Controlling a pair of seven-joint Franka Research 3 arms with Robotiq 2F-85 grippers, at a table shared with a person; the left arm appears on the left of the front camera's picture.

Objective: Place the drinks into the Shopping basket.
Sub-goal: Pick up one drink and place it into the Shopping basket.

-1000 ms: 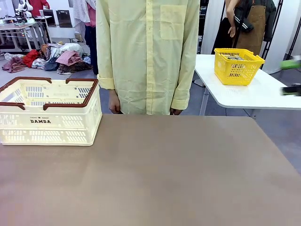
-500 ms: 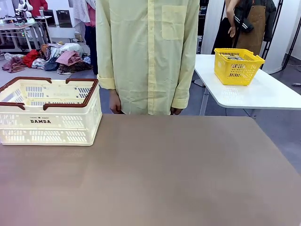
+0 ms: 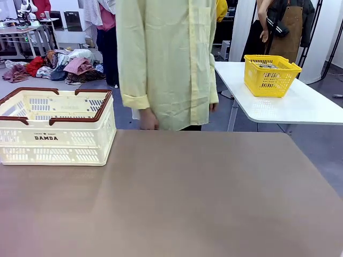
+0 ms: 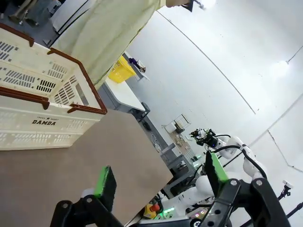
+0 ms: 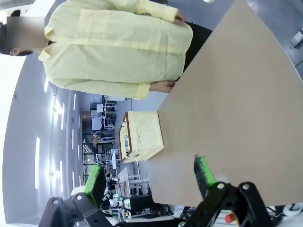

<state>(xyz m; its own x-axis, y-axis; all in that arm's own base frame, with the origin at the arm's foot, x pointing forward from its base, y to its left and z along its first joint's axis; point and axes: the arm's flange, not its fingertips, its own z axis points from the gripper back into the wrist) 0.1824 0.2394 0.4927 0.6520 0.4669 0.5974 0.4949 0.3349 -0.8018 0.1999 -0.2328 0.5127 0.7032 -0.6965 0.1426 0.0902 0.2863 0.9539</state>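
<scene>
The large cream-white slotted plastic Shopping basket (image 3: 69,142) with its dark brown rim and "DAMDA" print stands at the left edge of the front view, on the far left part of the matte brown tabletop (image 3: 203,198). I cannot make out anything inside it. A person in a pale yellow button shirt (image 3: 166,64) fills the upper middle of the frame at the table's far edge, one hand (image 3: 148,122) hanging just above it. At the upper right, a small yellow mesh basket (image 3: 269,75) sits on a white side table (image 3: 289,110).

In the left wrist view, the left gripper (image 4: 159,176) holds its green-padded fingers spread wide at the bottom, with nothing between them; the basket is at the upper left. In the right wrist view, the right gripper (image 5: 149,174) is likewise spread and empty.
</scene>
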